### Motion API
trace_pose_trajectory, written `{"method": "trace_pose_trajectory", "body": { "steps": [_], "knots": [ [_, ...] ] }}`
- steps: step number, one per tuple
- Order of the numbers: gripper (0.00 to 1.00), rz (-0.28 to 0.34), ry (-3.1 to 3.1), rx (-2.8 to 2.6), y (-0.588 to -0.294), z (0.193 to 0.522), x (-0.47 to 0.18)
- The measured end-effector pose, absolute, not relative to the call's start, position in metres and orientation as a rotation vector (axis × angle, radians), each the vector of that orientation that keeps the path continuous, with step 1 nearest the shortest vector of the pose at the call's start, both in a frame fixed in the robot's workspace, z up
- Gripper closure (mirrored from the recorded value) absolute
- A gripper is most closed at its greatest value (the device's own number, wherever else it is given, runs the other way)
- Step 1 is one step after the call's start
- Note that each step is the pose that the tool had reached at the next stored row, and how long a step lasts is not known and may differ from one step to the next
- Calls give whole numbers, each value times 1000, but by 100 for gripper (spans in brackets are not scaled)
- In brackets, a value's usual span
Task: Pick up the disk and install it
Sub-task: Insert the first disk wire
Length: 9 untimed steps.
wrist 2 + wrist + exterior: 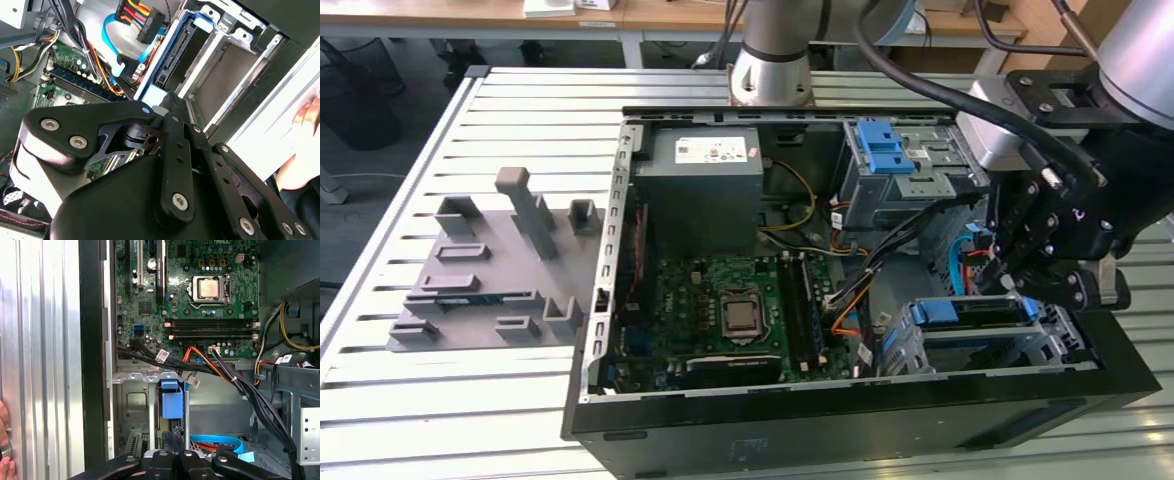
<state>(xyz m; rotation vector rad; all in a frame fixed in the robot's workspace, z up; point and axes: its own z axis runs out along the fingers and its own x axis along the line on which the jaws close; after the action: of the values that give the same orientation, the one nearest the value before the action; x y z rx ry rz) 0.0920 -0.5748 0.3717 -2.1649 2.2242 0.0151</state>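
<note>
In the exterior view we see the gripper (1027, 288) just above the disk (971, 313), which sits slotted in the metal cage (1062, 346). In the second wrist view its fingers (175, 145) are pressed together, holding nothing. In the first wrist view the circuit board (145, 305) lies beyond them.

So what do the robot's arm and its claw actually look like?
The arm is a smooth silver-grey tube with rounded joints, and thick black cables run along it. Its gripper is matte black, built of chunky hinged links studded with silver screws.
</note>
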Motion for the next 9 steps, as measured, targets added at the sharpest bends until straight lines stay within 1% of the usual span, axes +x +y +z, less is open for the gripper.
{"method": "trace_pose_trajectory", "body": {
  "steps": [9],
  "knots": [
    [89,15,2224,-2165,-573,372,102]
  ]
}}
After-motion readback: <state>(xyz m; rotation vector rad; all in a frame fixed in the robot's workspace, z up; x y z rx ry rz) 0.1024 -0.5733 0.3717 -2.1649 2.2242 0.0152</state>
